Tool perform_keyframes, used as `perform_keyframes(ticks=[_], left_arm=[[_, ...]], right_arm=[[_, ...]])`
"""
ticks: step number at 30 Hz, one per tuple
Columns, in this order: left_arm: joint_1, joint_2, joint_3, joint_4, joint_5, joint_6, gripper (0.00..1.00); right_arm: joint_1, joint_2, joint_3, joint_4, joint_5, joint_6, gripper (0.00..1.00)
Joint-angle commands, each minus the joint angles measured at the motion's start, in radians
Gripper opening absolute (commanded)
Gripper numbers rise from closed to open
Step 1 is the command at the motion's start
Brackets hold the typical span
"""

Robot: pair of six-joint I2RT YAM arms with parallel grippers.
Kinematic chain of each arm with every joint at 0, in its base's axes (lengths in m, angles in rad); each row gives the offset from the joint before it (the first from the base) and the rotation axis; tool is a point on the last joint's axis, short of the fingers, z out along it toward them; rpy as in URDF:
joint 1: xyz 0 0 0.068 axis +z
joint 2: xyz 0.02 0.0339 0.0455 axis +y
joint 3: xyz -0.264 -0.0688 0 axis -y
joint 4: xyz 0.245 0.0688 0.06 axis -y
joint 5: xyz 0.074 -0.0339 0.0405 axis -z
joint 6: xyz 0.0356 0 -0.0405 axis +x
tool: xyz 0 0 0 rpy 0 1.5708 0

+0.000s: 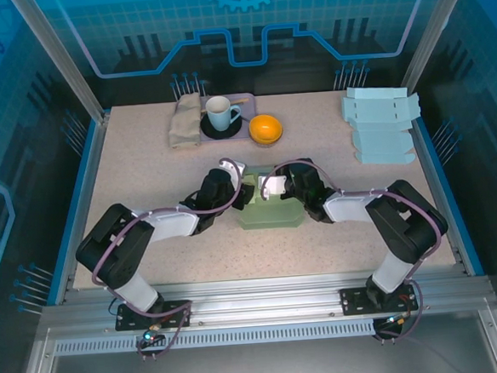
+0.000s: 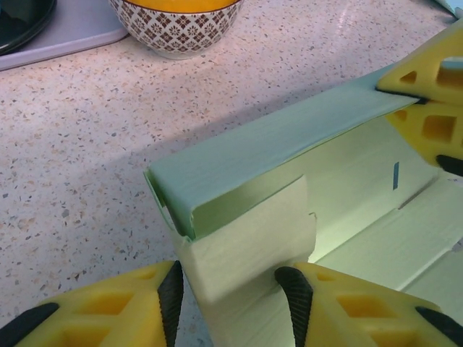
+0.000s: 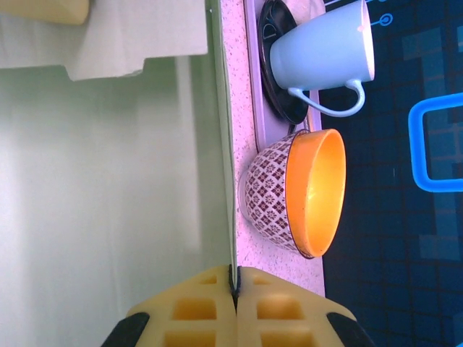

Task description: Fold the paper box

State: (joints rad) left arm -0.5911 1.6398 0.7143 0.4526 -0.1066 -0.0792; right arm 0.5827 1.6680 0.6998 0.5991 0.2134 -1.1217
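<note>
Paper box (image 1: 269,211): pale green, thin card, part-erected, at the centre of the tabletop (image 1: 145,164) between the two arms. Judged light, springy along the creases, easily dented or torn at the corners; slick enough on its coated face to slip from a weak pinch. Best taken by the wall edges and folded flaps, close to a crease, not by the broad floor panel. Left end effector (image 2: 231,293): black pads either side of a turned-in end flap at one corner, part open, not closed on it. Right end effector (image 3: 233,285): yellow fingers pressed together, pinching the top edge of the long wall. Surface: speckled stone-look laminate, flat, hard, moderate grip for sliding card. Room: open ground to left and right of the box; patterned bowl (image 1: 266,130) with orange inside near, just beyond the far wall; pale blue mug (image 1: 220,113) on a dark saucer and folded cloth (image 1: 184,120) behind it; stack of flat pale blue box blanks (image 1: 381,124) well apart at the far right corner.
</note>
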Motion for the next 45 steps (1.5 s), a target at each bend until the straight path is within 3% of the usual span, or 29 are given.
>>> perform_keyframes(ticks=[1,13,19,26,33,37,42,45], left_arm=[[0.007,-0.032,-0.019,0.017,0.053,-0.017,0.46],[0.007,0.06,0.062,-0.074,-0.041,-0.038,0.46],[0.008,0.108,0.157,-0.218,-0.212,-0.085,0.46],[0.0,0.106,0.157,-0.236,-0.308,-0.078,0.27],[-0.029,0.116,0.179,-0.307,-0.466,-0.021,0.2],[-0.039,0.121,0.176,-0.313,-0.494,0.005,0.14],[-0.041,0.093,0.139,-0.257,-0.435,0.028,0.13],[-0.04,0.079,0.117,-0.222,-0.41,0.039,0.12]], right_arm=[[0.024,0.028,-0.028,0.017,0.022,0.012,0.0],[0.028,-0.032,-0.045,-0.013,-0.046,0.037,0.0],[0.028,-0.054,-0.06,-0.018,-0.046,0.042,0.0],[0.027,-0.051,-0.05,-0.027,-0.02,0.052,0.0],[0.022,-0.052,-0.02,-0.063,0.034,0.115,0.0],[0.019,-0.102,-0.006,-0.127,-0.009,0.183,0.1],[-0.007,-0.193,0.054,-0.321,-0.158,0.31,0.33],[-0.024,-0.247,0.08,-0.43,-0.234,0.368,0.39]])
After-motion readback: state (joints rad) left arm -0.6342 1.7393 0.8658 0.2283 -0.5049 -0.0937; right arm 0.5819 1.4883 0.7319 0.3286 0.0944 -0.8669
